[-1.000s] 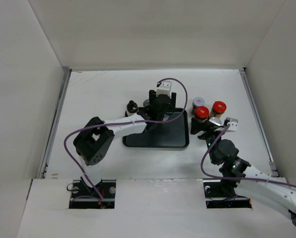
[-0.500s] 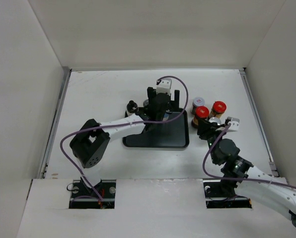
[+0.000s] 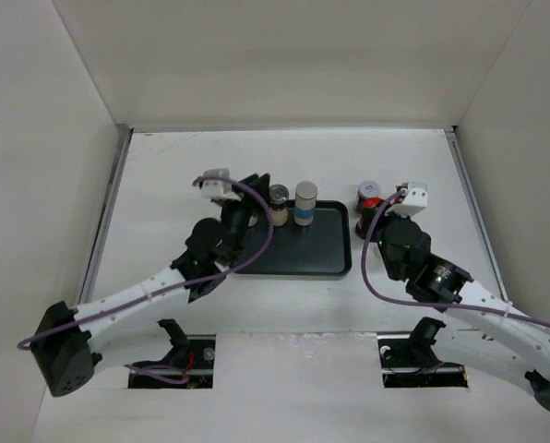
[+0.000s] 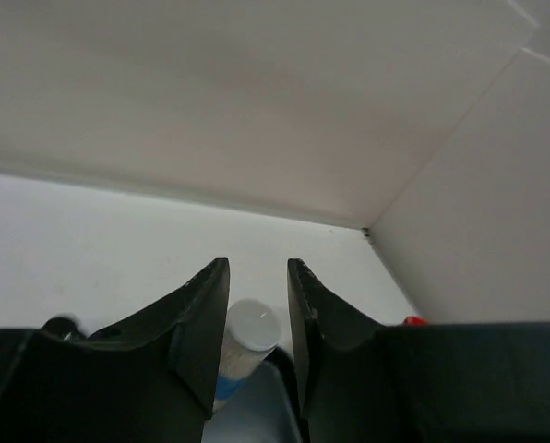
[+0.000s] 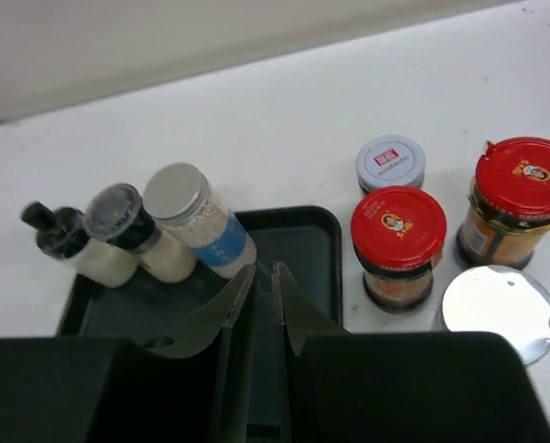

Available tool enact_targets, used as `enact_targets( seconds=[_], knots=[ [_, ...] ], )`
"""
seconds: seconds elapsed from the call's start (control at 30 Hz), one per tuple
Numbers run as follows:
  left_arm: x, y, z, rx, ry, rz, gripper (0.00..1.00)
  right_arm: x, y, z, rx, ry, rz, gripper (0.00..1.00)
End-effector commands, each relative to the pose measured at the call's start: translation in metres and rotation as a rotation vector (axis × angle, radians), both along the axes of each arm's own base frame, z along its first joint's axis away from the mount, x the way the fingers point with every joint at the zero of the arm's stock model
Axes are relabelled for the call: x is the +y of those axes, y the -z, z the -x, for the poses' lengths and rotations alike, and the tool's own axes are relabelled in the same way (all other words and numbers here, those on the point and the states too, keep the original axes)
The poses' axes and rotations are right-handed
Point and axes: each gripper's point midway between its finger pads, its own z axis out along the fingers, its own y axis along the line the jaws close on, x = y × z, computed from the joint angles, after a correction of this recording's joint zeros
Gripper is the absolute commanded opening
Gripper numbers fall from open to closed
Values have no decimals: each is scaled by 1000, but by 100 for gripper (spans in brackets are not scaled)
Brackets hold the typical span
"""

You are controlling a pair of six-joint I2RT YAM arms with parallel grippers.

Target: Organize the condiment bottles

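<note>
On the black tray (image 5: 298, 242) three condiment bottles stand in a row along its far side: a small black-capped one (image 5: 55, 233), a dark-capped shaker (image 5: 127, 229) and a silver-lidded bottle with a blue label (image 5: 194, 220). To the right of the tray on the table stand a grey-lidded jar (image 5: 390, 164), two red-lidded brown jars (image 5: 400, 242) (image 5: 518, 189) and a silver-capped one (image 5: 498, 312). My right gripper (image 5: 264, 273) hovers shut and empty above the jars. My left gripper (image 4: 257, 269) is raised, partly open and empty, left of the blue-label bottle (image 4: 247, 337).
White walls enclose the table on three sides. From above, the left gripper (image 3: 250, 194) hangs over the tray's (image 3: 326, 263) left end and the right arm (image 3: 409, 254) covers most of the jars beside the tray, leaving the grey-lidded jar (image 3: 369, 192) showing.
The left gripper has let go of the blue-label bottle in the tray, drawn back to the left and partly closed. The right gripper has lifted away from the red-lidded jars and shut empty.
</note>
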Motion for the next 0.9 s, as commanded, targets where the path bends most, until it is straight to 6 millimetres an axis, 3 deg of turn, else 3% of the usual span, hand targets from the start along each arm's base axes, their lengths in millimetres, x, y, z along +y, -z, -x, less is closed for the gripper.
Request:
enact_targets(
  seconds=[0.0,0.1,0.2,0.3,0.53,0.87],
  knots=[
    [43,60,15,92,-102,28,29,-19,6,-9,112,31,100,22],
    [70,100,30,136,-156,58,32,-32,9,-25,177,58,127,42],
    [89,127,36,160,-194,61,36,-41,9,-37,203,72,155,78],
    [99,142,37,163,-217,71,44,-47,20,-47,253,71,206,92],
    [101,144,38,129,-192,107,63,-48,46,-70,376,47,242,94],
    [107,153,39,139,-204,103,69,-47,76,-87,475,34,285,100]
  ],
)
